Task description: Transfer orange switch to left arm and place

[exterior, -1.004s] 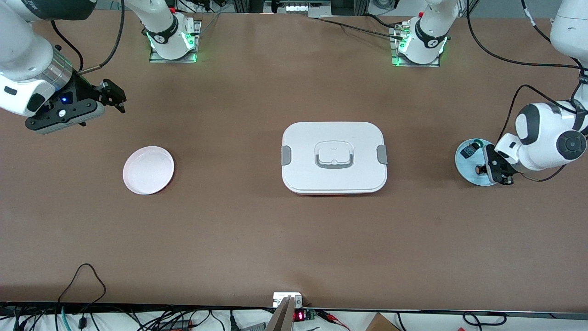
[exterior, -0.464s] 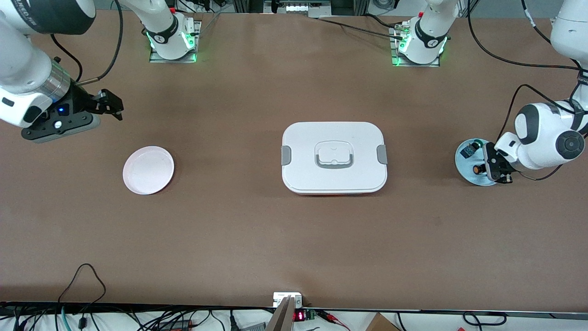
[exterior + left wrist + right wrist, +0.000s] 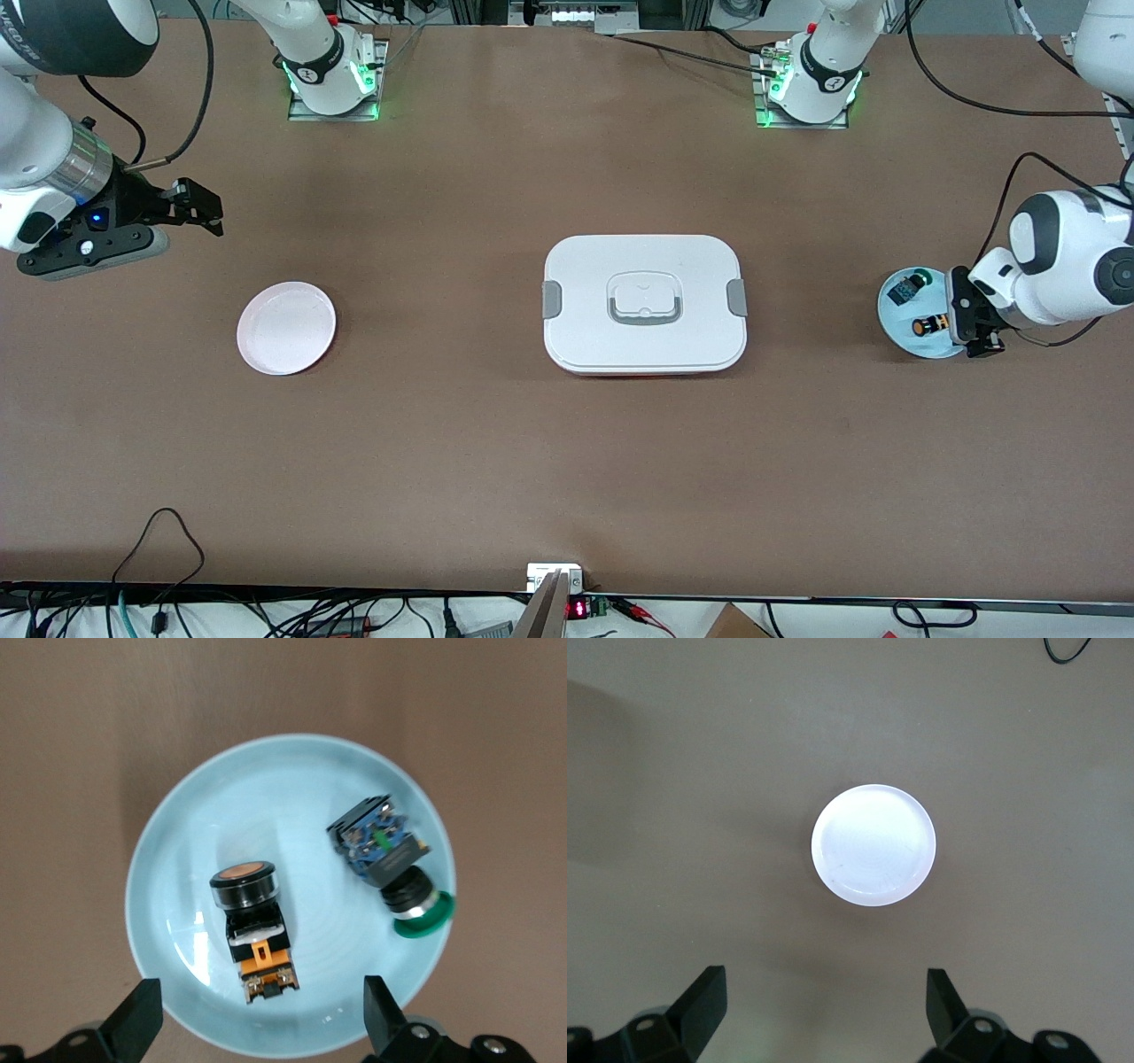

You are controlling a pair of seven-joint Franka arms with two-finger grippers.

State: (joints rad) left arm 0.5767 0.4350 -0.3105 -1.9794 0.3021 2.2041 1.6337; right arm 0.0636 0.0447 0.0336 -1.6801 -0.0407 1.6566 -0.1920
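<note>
Brown table; white box central. Left gripper, fingers apart, empty, hovers over the blue plate, orange switch just off its centre. Right gripper waits, spread, empty.

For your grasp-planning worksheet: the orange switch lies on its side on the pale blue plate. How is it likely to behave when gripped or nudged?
The orange switch looks like rigid plastic, so probably stiff and light. Its round capped head may let it roll or pivot if nudged, though the squarer terminal end should limit that. The pale blue plate looks glossy, so it could slide.
</note>
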